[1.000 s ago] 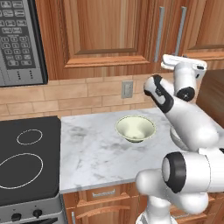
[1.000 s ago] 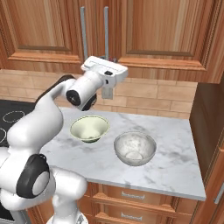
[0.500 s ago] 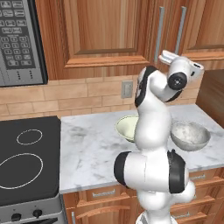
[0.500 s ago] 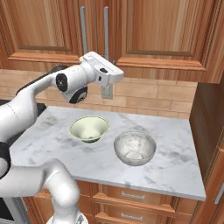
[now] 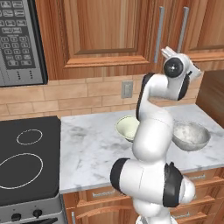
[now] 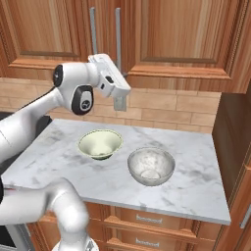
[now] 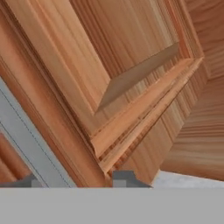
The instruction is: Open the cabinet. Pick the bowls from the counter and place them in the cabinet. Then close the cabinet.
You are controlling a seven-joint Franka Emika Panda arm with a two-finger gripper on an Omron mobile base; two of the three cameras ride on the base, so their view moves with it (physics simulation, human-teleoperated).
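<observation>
I am holding my claw [image 6: 119, 93] up at the lower edge of the cabinet [image 6: 181, 37], close by its two bar handles [image 6: 117, 29], because the right door is only slightly ajar and needs opening wider first. Its tips are barely peeking into the hand view, so I cannot tell how wide it is. The two bowls, cream-green [image 6: 100, 143] and speckled [image 6: 151, 165], are sitting side by side on the marble surface [image 6: 196, 166] below.

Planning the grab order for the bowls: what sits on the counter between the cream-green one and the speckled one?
Nothing: in the right base view, bare marble counter separates the cream-green bowl from the speckled bowl.
</observation>
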